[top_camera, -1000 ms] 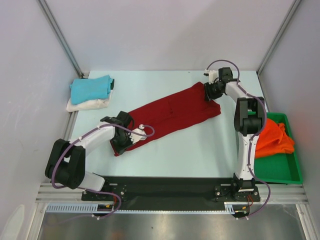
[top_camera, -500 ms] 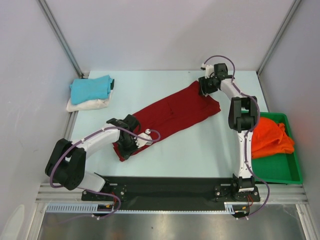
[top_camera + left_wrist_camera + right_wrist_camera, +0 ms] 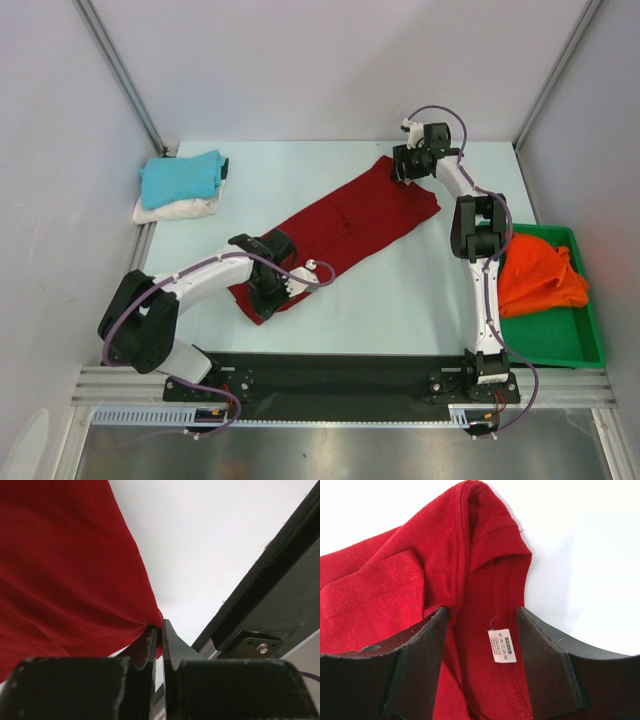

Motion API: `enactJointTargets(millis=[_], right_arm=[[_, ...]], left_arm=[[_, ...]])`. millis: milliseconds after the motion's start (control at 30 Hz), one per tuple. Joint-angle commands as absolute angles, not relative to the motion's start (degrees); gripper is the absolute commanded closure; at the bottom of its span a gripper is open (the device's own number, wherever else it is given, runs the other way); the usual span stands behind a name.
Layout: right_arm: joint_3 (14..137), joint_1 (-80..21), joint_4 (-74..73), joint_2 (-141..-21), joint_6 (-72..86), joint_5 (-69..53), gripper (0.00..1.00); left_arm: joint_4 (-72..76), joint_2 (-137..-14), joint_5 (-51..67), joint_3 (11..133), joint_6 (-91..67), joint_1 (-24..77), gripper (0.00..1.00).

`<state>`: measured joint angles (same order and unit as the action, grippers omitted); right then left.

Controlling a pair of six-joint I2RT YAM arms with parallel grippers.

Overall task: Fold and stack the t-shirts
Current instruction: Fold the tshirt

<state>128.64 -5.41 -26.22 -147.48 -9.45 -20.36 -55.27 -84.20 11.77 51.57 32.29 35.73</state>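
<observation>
A dark red t-shirt (image 3: pixel 345 225) lies folded in a long diagonal strip across the table. My left gripper (image 3: pixel 275 290) is at its near-left end, shut on the cloth's corner (image 3: pixel 159 630), which is pinched between the fingertips. My right gripper (image 3: pixel 400 165) hovers open over the far-right end. Its jaws stand apart on either side of the collar and a white care label (image 3: pixel 501 645), gripping nothing. A turquoise t-shirt (image 3: pixel 182 177) sits folded on a cream one (image 3: pixel 175 209) at the back left. An orange t-shirt (image 3: pixel 540 275) lies crumpled in the tray.
The green tray (image 3: pixel 570 345) stands at the right edge, beside the right arm. The black base rail (image 3: pixel 340 375) runs along the near edge, close to the left gripper. Frame posts rise at both back corners.
The left gripper has pulled the shirt's near end rightwards and towards the rail. The right gripper has opened wider and shifted back and left over the collar end.
</observation>
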Motion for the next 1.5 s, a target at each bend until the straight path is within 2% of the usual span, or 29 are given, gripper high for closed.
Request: enactJointTargets(millis=[0, 233, 367, 533, 767, 1133, 1400, 1467], right_arm=[[128.4, -4.8, -23.2, -146.3, -7.0, -18.0, 0.35], [128.7, -5.1, -22.4, -138.9, -6.2, -19.8, 0.34], [125.2, -6.1, -23.8, -134.8, -5.8, -21.6, 0.34], [115.2, -6.2, -24.5, -130.8, -2.4, -26.4, 0.34], [111.7, -5.2, -24.2, -134.0, 1.4, -28.2, 0.34], [118.2, -5.7, -26.4, -141.7, 4.3, -23.6, 0.32], [139.3, -6.4, -30.9, -153.7, 11.2, -22.2, 0.32], [140.4, -6.6, -28.8, -156.1, 12.7, -22.1, 0.32]], left_arm=[[-55.3, -84.9, 13.6, 53.8, 31.2, 36.3, 0.93], [-53.6, -84.5, 14.0, 51.9, 30.9, 36.3, 0.93], [-53.2, -83.6, 14.1, 51.0, 30.8, 36.3, 0.93], [-53.6, -82.4, 14.6, 51.0, 30.6, 36.5, 0.93], [-54.1, -81.5, 14.9, 51.4, 30.2, 36.5, 0.93], [-53.4, -83.2, 15.9, 53.3, 29.2, 36.5, 0.93], [-53.9, -85.1, 17.3, 55.5, 27.9, 40.0, 0.92], [-53.8, -85.5, 17.7, 56.2, 27.4, 40.9, 0.92]])
